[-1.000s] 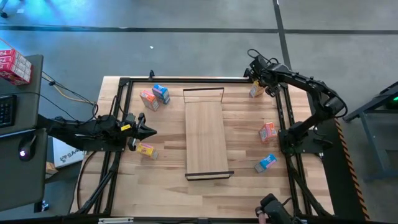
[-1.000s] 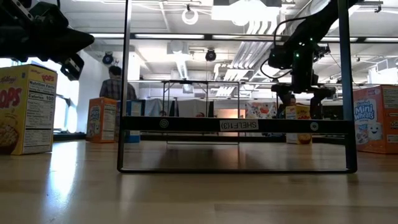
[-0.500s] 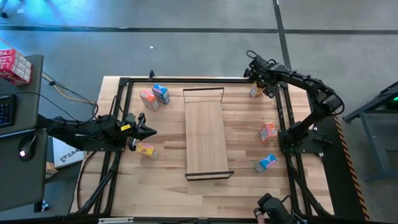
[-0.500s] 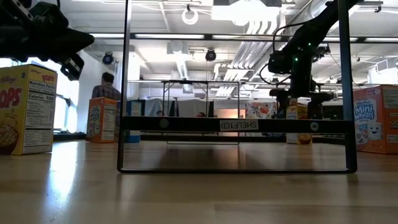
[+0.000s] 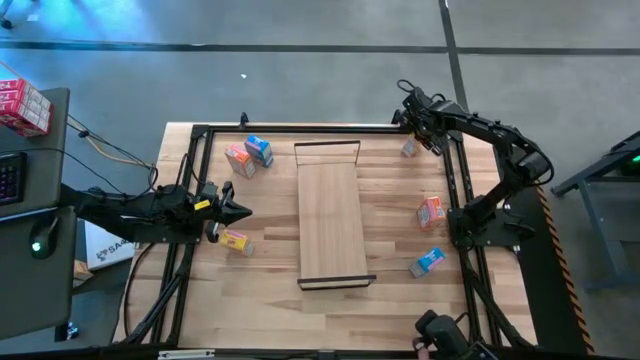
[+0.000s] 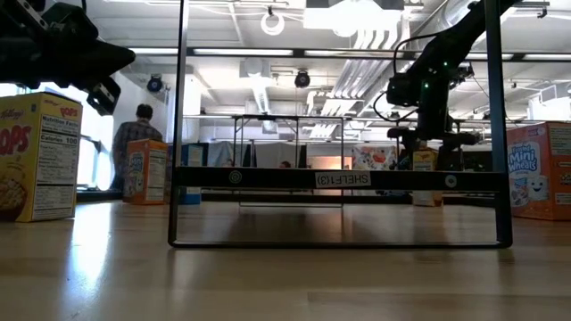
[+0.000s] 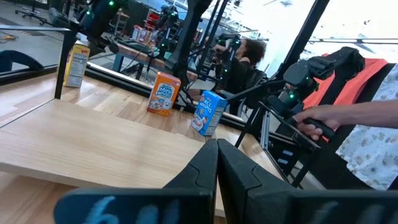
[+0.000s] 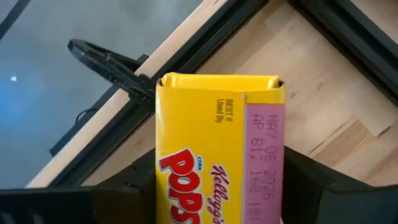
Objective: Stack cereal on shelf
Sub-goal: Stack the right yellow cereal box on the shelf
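Note:
My right gripper (image 5: 413, 143) is at the table's far right corner, over an upright yellow cereal box (image 8: 217, 155), which it mostly hides from above. In the low view its fingers reach down both sides of this box (image 6: 426, 169). My left gripper (image 5: 240, 210) hovers shut left of the shelf (image 5: 330, 215), just beyond a second yellow box (image 5: 236, 241) standing upright. An orange-pink box (image 5: 238, 160) and a blue box (image 5: 259, 150) stand far left. Another orange-pink box (image 5: 431, 211) and another blue box (image 5: 427, 262) lie to the right. My right gripper has the yellow box between its two fingers, one finger (image 8: 127, 186) against the printed face's edge and the other (image 8: 317, 183) beside the pink side panel (image 8: 264, 149). It comes from above, pointing down. The box stands upright with its bottom (image 6: 426, 201) on the table.
A dark metal frame (image 5: 200, 130) runs round the table edge, close beside the right gripper. The shelf's dark end frames (image 6: 339, 242) stand upright. Red-and-white boxes (image 5: 22, 105) sit off the table, far left. A person's hand (image 7: 317, 127) shows at the table's front edge, right of the middle.
My right gripper has shifted slightly toward the yellow box at the far right corner and now covers most of it from above. A person in the room behind has walked along. The left arm has kept still.

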